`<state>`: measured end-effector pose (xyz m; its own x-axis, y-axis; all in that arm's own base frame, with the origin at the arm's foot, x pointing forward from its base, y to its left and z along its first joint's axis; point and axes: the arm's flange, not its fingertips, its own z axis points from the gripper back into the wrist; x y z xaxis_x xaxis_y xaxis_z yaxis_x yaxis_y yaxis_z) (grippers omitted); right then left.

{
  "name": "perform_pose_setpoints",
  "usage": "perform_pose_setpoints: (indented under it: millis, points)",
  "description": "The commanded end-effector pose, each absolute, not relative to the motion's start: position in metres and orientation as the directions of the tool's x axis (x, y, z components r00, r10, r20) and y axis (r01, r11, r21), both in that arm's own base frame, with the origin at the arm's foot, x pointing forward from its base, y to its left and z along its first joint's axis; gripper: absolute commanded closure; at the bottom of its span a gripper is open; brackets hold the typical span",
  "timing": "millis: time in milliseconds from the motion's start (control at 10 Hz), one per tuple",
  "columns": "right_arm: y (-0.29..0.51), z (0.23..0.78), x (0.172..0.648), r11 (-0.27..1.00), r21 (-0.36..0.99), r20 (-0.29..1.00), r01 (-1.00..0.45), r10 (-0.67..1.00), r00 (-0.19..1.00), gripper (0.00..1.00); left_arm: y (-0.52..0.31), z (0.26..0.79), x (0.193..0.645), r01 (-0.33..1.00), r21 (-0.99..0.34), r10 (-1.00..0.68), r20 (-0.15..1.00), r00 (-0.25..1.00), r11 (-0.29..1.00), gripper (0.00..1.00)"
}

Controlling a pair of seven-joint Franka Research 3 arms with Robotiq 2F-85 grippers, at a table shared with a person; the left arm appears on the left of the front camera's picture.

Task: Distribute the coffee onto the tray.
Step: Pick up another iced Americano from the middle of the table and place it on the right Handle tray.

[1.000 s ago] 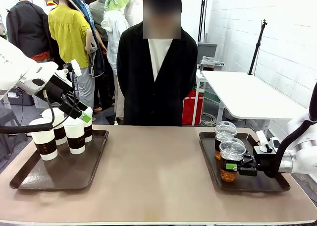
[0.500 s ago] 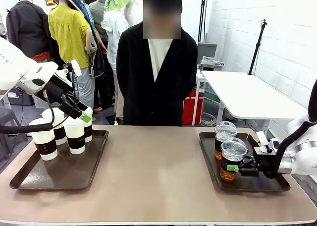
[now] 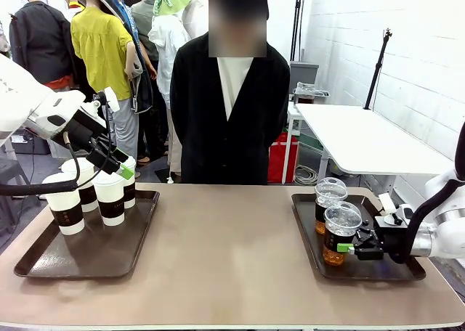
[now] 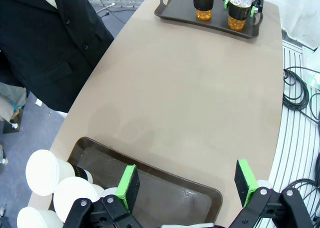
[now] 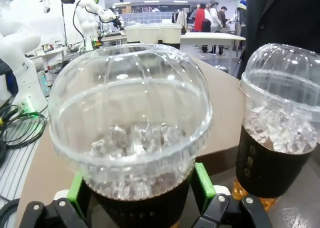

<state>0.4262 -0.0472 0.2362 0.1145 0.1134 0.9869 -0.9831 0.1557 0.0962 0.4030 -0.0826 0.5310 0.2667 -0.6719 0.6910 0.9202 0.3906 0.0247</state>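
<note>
- While blocked by the left gripper point(image 3: 116, 168) in the front view: top of the rearmost white cup point(image 3: 128, 188), one of four white-lidded cups on the left tray point(image 3: 43, 262).
- Cut off at the left wrist view's lower left corner: white lids point(image 4: 42, 171); sleeves barely visible there.
- Hard to make out in the right wrist view: lower part of the near dome-lidded cup point(image 5: 131, 133), hidden behind its own lid; green pads point(image 5: 202, 185) flank its dark sleeve on both sides, right gripper point(image 3: 347, 247) open around that cup.
- Standing on the right tray point(image 3: 407, 270): near dome-lidded cup point(image 3: 340, 234), just in front of the second dome-lidded cup point(image 3: 329, 202); amber drink and ice visible in both.
- Compared with a second ago: near cup in the same place, right gripper opened wider, right arm drawn a little toward the picture's right; left side unchanged.
- Left gripper pose: raised above the white cups, angled down toward the table, fingers point(image 4: 128, 187) spread wide, holding nothing.
- Right arm pose: low, reaching in horizontally from the right, gripper level with the cup's sleeve.
- Standing behind the table point(image 3: 232, 244): person point(image 3: 231, 106) in a black jacket.
</note>
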Motion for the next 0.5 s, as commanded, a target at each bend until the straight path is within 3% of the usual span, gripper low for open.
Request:
perform_pose_setpoints:
  millis: [0,400]
  points:
    - [-0.052,0.241,0.416,0.189,0.124,0.984,-0.974,0.101,0.145,0.00,-0.081,0.529,0.405,0.928,0.026,-0.663,0.708,0.245,0.371,0.00]
    - [-0.070,0.245,0.395,0.221,0.136,0.982,-0.966,0.098,0.161,0.00,-0.081,0.529,0.405,0.928,0.026,-0.663,0.708,0.245,0.371,0.00]
